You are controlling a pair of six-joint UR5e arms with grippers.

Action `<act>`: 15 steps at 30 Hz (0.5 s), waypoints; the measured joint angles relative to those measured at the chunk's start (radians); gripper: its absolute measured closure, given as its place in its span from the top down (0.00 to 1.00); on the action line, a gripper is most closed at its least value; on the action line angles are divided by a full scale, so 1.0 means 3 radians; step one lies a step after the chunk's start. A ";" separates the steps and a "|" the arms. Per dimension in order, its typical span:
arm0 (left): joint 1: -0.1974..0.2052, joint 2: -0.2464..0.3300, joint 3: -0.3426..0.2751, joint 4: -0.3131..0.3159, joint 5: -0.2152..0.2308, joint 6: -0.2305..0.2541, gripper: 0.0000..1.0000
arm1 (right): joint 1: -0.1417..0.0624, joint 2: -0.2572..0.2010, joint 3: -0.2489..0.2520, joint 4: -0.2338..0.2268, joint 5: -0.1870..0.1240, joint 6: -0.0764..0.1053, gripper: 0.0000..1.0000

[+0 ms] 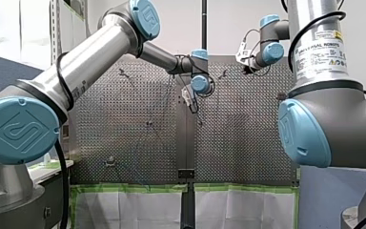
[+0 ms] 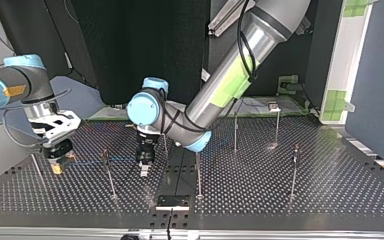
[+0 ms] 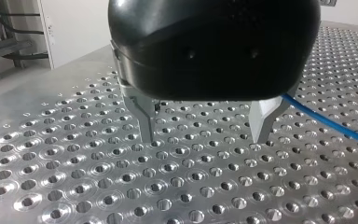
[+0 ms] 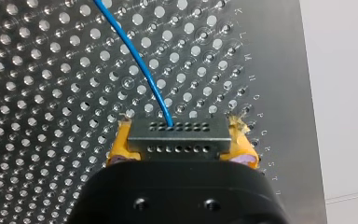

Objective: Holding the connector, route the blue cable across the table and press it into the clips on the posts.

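**Cable routing: well along, connector in hand**

Right jaws: pinching the connector [image 4: 178, 135], with a yellow pad [image 4: 121, 148] on each side of it. It is held low over the table [image 4: 37, 140], at the top view's left. The blue cable [image 4: 135, 60] leaves the connector's face and runs away over the perforated plate.

Left jaws: spread, metal fingers [image 3: 145, 122] well apart, nothing between them, tips just above the table. The cable passes beside one finger, outside the gap.

Top view: the cable runs level from the connector to a post [image 2: 109, 175] and on toward the left jaws. It meets that post near its top. I cannot tell whether it is seated in the clip.

I can make out cable also at the back posts further toward that view's right [image 2: 294, 170].

Judgement: more than one clip seems done. Most of the route across the table is already laid.
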 joint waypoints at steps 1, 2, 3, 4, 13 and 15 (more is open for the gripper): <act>0.0000 0.0000 0.0000 0.0000 0.0000 0.0000 1.00 | 0.0000 0.0000 0.0000 0.0000 0.0000 0.0000 0.00; 0.0001 0.0000 0.0000 0.0000 0.0000 0.0000 1.00 | 0.0000 0.0000 0.0000 0.0000 0.0000 0.0000 0.00; 0.0002 0.0000 0.0001 0.0000 0.0000 0.0000 1.00 | 0.0000 0.0000 0.0000 0.0000 0.0000 0.0000 0.00; 0.0003 0.0000 0.0001 0.0000 0.0000 0.0000 1.00 | 0.0000 0.0000 0.0000 0.0000 0.0000 0.0000 0.00; 0.0031 -0.0003 0.0021 -0.0005 0.0004 -0.0001 1.00 | 0.0000 0.0000 0.0000 0.0000 0.0000 0.0000 0.00; -0.0005 0.0000 0.0001 -0.0001 0.0000 0.0000 1.00 | 0.0000 0.0000 0.0000 0.0000 0.0000 0.0000 0.00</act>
